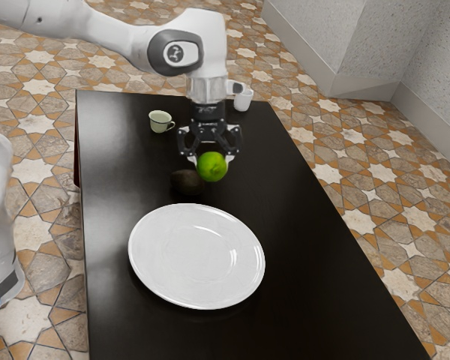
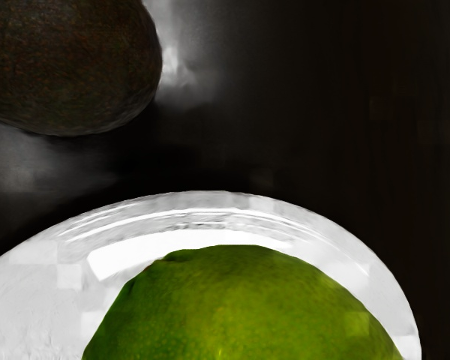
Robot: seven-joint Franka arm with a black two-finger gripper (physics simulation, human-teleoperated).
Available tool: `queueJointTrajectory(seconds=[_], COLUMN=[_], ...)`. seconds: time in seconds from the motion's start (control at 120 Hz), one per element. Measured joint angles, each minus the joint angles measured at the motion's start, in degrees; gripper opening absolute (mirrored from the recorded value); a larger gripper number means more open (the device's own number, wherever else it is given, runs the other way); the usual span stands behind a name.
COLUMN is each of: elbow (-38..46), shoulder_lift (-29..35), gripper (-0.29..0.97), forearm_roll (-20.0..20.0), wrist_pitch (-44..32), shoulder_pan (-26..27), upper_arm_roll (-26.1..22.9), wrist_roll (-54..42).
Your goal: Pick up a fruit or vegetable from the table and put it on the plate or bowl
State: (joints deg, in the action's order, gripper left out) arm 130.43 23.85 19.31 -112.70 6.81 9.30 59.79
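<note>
A bare white plate (image 1: pixel 196 256) lies on a dark counter (image 1: pixel 322 247). Just beyond the plate's far rim, a black pincer (image 1: pixel 211 155) grips a green lime (image 1: pixel 212 166) from two sides, its fingers pointing straight down. Beside the lime, also just past the plate, a dark avocado (image 1: pixel 186 181) rests on the counter. The white arm (image 1: pixel 120 30) reaches in from the exterior view's upper left. Farther behind the plate stand a small green-rimmed cup (image 1: pixel 160 120) and a white cup (image 1: pixel 242 97)
</note>
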Motion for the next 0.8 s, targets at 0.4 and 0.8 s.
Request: queueJointTrajectory(seconds=[0.4,0.8], elbow=[3.8,2.9], shoulder_lift=[7.0,9.2], gripper=[0.26,0.65], forearm_roll=[0.6,0.3], wrist_pitch=[0.5,1.7], shoulder_pan=[11.6,9.7], upper_arm_roll=[-9.9,-10.1], wrist_roll=[15.4,22.3])
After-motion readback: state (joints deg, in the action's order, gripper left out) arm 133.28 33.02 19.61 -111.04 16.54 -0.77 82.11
